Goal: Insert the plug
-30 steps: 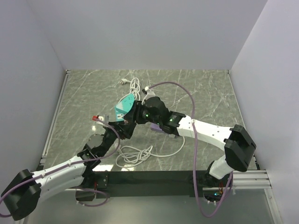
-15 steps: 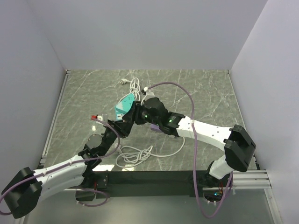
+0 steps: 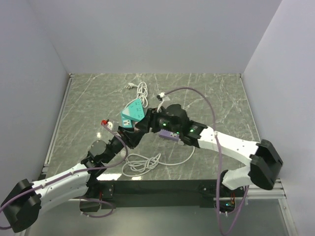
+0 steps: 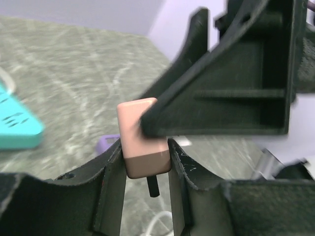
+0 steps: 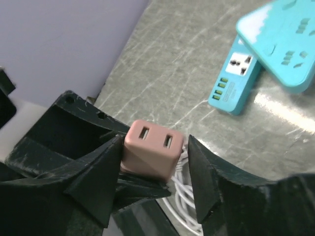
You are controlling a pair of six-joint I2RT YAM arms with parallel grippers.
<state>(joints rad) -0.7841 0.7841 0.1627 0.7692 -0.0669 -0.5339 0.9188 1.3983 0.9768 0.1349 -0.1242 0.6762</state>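
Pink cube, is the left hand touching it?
Touching. The left wrist view shows both fingers of the left hand pressed against the sides of the pink cube, with no gap.

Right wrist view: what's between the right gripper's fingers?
The pink cube adapter sits between the fingers of the right gripper in that view; the left wrist view shows the left gripper clamping it.
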